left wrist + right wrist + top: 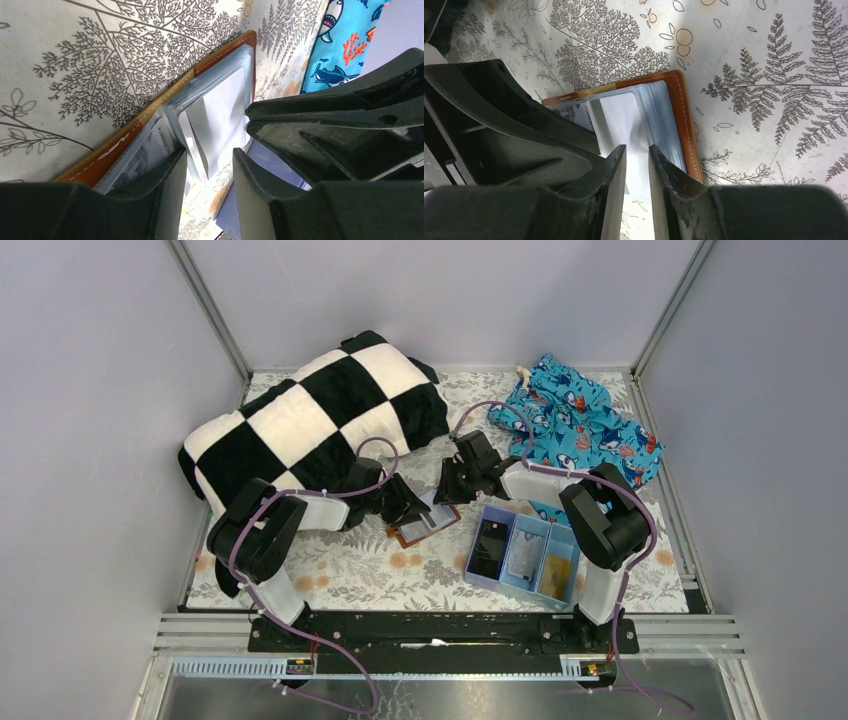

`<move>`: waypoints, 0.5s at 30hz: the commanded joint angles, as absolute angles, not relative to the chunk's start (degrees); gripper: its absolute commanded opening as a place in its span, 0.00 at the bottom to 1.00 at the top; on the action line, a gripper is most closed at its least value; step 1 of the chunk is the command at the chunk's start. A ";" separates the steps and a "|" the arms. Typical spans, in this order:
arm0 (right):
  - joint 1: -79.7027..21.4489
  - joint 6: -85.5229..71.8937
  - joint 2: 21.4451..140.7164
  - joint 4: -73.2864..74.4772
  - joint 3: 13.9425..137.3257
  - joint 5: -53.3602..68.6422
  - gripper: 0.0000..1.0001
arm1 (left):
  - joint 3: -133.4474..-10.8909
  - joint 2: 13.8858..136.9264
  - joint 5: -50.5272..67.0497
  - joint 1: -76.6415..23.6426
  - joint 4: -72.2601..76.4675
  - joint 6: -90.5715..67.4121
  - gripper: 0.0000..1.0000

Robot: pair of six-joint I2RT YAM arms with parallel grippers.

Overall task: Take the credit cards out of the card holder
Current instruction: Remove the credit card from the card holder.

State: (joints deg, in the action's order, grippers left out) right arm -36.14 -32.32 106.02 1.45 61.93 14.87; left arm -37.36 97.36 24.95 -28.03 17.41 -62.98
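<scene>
**Two pincers nose to nose over the open card holder**

From above: grey panels wall the table [370, 575] on three sides, and metal rails run along its near edge. A checked pillow [310, 420] fills the far left and a blue shark-print cloth [585, 425] the far right. Bare fern-print cover shows only in the middle and along the near side. The card holder [428, 528] lies open there, near the left side of a pale blue tray [515, 590]. The tray's three compartments hold a black block [492, 548], a pale card [527, 555] and an orange-gold card [558, 577]. The left gripper [408, 512] and right gripper [452, 492] meet over the holder's far edge.

Left wrist: brown leather with pale stitching frames glossy clear sleeves [220, 75]. A plain white card [225, 110] sits among them, with a printed card [150, 150] beside it. The matte black left fingers [165, 190] stand apart, with the sleeve edges and the white card showing in the gap. The right gripper's body crowds in close on the right.

Right wrist: the right fingers [664, 185] stand narrow, with a slim gap. The white card runs into that gap, but I cannot tell whether they pinch it. The holder's stitched leather corner lies just right of the fingers, with open cover beyond it. The left gripper's body blocks the left side.
</scene>
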 commanded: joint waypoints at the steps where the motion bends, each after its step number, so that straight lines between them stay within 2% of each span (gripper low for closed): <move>1: -35.92 -32.66 105.54 0.53 60.16 17.79 0.30 | -35.85 96.90 23.20 -28.39 19.70 -62.68 0.43; 15: -35.89 -34.98 106.07 -2.80 58.33 20.28 0.30 | -32.11 94.51 23.35 -28.39 23.86 -63.66 0.32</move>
State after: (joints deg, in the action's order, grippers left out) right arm -35.64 -34.20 106.02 -3.42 59.37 18.70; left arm -33.91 96.36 23.75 -28.03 20.91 -63.57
